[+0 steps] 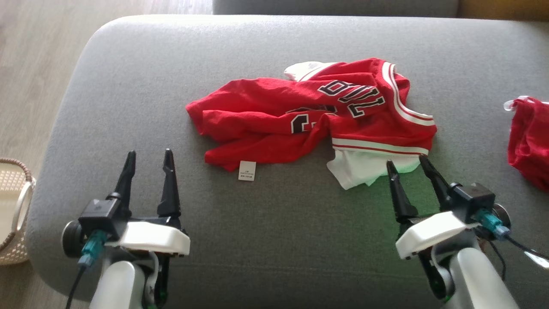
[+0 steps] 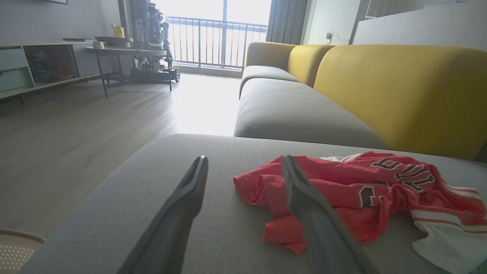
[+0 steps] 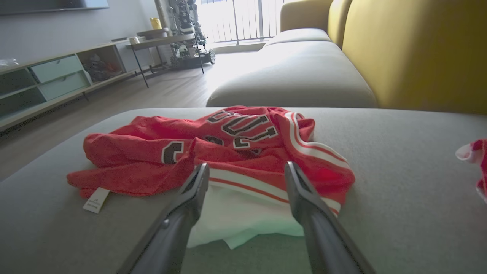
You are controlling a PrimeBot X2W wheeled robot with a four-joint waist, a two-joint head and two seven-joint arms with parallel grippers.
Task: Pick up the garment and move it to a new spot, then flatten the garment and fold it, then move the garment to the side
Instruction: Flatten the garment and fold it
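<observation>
The garment [image 1: 313, 118] is a red jersey with black-and-white lettering, white trim and a white lining, lying crumpled in the middle of the grey cushion [image 1: 274, 223]. It also lies ahead in the left wrist view [image 2: 354, 190] and the right wrist view [image 3: 228, 148]. My left gripper [image 1: 149, 156] stands open near the front left, to the left of the garment and apart from it. My right gripper [image 1: 407, 162] is open at the garment's near right edge, its fingertips [image 3: 293, 167] just over the white lining. Nothing is held.
A second red cloth [image 1: 529, 141] lies at the cushion's right edge. A woven basket [image 1: 13, 210] stands on the wooden floor at the left. A yellow-backed sofa [image 2: 395, 91] runs behind the cushion. A low table [image 2: 125, 53] stands far across the room.
</observation>
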